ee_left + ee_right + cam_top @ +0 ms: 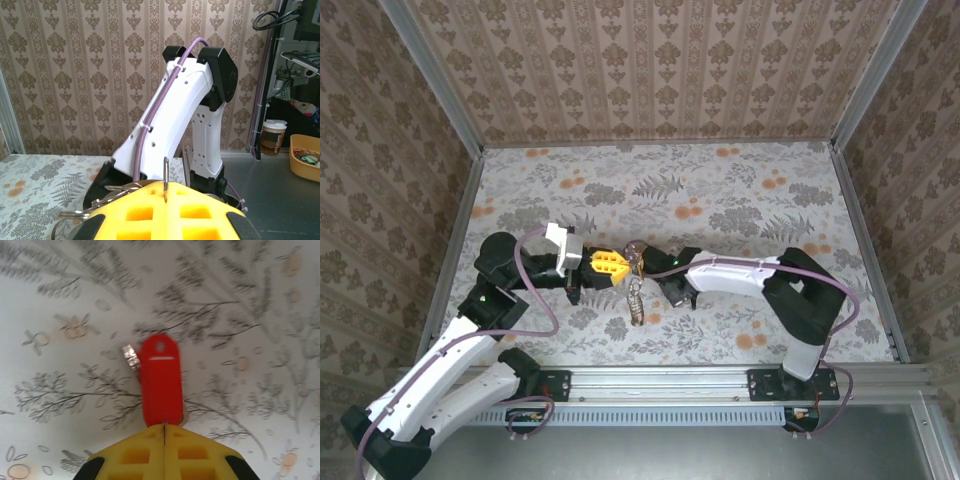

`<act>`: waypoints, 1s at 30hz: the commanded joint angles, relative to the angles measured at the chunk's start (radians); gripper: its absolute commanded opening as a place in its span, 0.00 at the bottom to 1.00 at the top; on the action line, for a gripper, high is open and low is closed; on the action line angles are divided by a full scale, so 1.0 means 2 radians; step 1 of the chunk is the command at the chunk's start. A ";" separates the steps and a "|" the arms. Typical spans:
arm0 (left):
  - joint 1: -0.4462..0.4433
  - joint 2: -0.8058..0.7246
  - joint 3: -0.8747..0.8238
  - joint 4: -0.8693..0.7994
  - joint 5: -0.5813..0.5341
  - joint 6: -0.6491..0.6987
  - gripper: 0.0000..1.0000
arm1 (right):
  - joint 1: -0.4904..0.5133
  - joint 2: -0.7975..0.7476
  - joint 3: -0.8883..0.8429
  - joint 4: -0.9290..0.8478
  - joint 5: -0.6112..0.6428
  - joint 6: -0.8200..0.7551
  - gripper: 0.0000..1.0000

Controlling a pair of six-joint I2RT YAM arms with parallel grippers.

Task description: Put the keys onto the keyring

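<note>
Right wrist view: the right gripper (164,430) is pressed together on a red-headed key (160,375), held over the floral table (250,315).

Its yellow jaws meet with no gap and pinch the near end of the red head, which points away from the camera. A short silver piece (129,357) sticks out at the head's upper left, too blurred to make out. In the left wrist view, the left gripper (165,192) is also closed tight, with the thin wire of the keyring (165,172) standing upright out of the seam between its jaws. Thin metal pieces (107,192) jut out just left of the fingers; what they are I cannot tell. From the top external view, the left gripper points sideways and the right one down near the table's middle, with a small metal cluster (636,300) between them.
</note>
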 commanded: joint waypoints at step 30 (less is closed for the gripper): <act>-0.027 -0.003 0.020 -0.091 -0.065 0.053 0.00 | -0.057 -0.030 0.012 -0.006 -0.173 -0.014 0.25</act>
